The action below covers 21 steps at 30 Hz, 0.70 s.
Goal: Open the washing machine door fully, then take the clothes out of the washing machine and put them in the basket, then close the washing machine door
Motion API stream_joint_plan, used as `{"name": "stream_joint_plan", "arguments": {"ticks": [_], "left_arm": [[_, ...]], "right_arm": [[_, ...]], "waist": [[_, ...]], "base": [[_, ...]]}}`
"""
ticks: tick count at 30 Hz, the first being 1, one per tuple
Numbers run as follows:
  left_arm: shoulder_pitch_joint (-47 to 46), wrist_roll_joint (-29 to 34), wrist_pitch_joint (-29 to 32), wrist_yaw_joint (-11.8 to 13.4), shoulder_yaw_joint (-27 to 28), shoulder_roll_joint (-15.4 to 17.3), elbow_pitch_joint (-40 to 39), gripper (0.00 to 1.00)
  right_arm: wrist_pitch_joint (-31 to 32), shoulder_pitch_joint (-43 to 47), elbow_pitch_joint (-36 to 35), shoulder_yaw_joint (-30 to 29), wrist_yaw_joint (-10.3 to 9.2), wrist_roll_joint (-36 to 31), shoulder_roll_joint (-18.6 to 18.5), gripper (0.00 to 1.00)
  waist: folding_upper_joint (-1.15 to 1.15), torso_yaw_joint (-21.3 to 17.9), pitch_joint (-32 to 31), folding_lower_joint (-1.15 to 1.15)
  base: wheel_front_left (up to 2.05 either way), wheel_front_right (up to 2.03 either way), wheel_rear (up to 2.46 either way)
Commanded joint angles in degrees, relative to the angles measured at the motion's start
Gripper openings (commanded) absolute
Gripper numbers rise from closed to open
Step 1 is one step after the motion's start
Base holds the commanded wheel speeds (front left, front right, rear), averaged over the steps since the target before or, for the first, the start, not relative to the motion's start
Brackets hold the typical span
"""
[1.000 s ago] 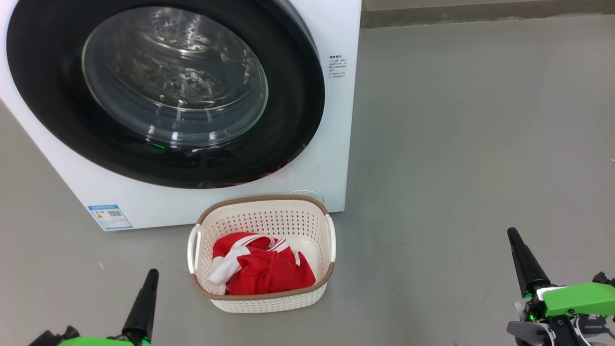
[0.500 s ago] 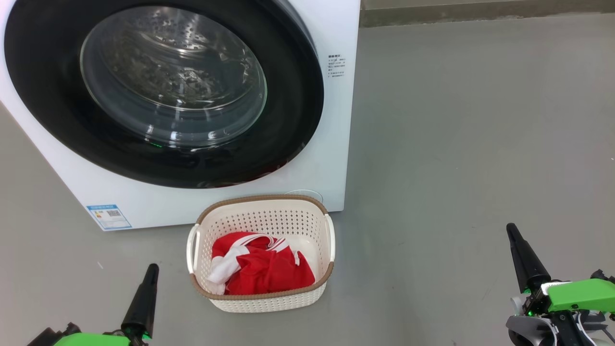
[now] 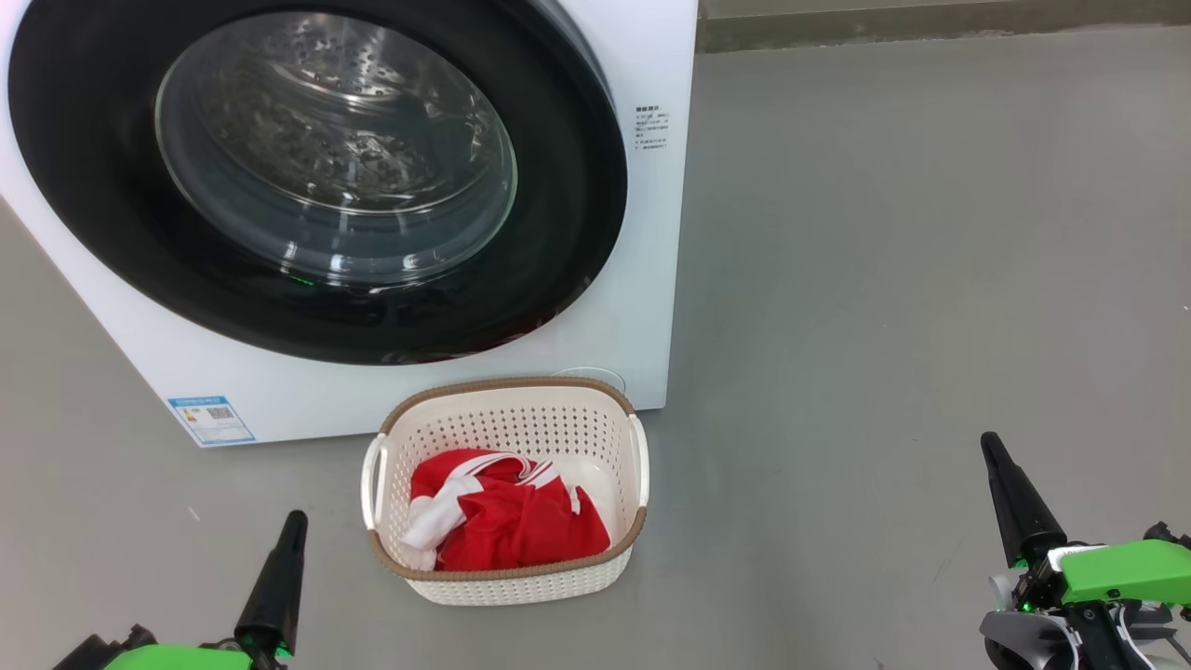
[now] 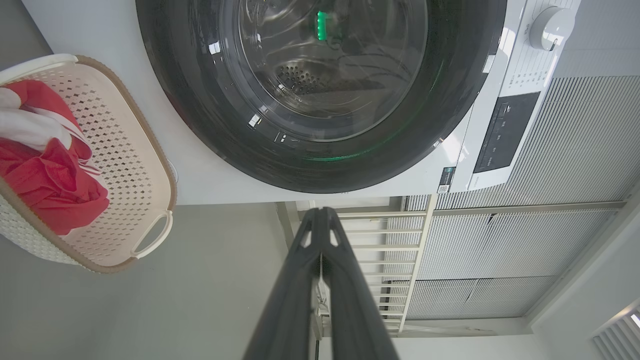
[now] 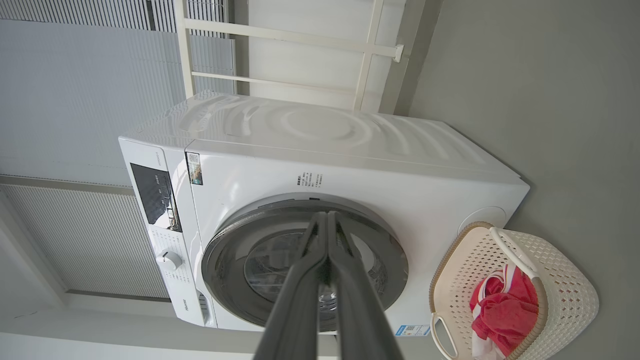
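Note:
The white washing machine (image 3: 642,279) stands at the upper left, its round black-rimmed door (image 3: 558,251) flush against the front, closed. In front of it on the floor sits the cream basket (image 3: 521,588) with the red and white clothes (image 3: 512,521) inside. My left gripper (image 3: 295,517) is low at the left of the basket, shut and empty. My right gripper (image 3: 988,439) is low at the right, shut and empty too. The left wrist view shows the fingers pressed together (image 4: 320,212) below the door (image 4: 450,100), basket (image 4: 155,165) to the left. The right wrist view shows shut fingers (image 5: 327,215) before the machine (image 5: 350,150).
Grey floor (image 3: 912,279) stretches open to the right of the machine. A wall base (image 3: 930,23) runs along the back. A white railing (image 5: 280,35) and ribbed wall panels (image 4: 575,140) stand behind the machine.
My left gripper has not moved in the head view; my right gripper has not moved either. Door, basket and clothes stay as they were.

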Motion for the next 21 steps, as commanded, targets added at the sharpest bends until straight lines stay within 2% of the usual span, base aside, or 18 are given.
{"name": "stream_joint_plan", "arguments": {"ticks": [1,21], "left_arm": [[-2.2,-0.4,0.4,-0.4,2.0,0.7,-1.2,0.00],[-2.3,-0.4,0.4,-0.4,2.0,0.6,-1.2,0.00]], "right_arm": [[0.3,-2.5,-1.4,1.3,0.03,0.3,-0.8,0.00],[0.3,-2.5,-1.4,1.3,0.03,0.3,-0.8,0.00]], "waist": [[0.00,0.0,0.0,0.00],[0.00,0.0,0.0,0.00]], "base": [[0.00,0.00,0.00],[0.00,0.00,0.00]]}}
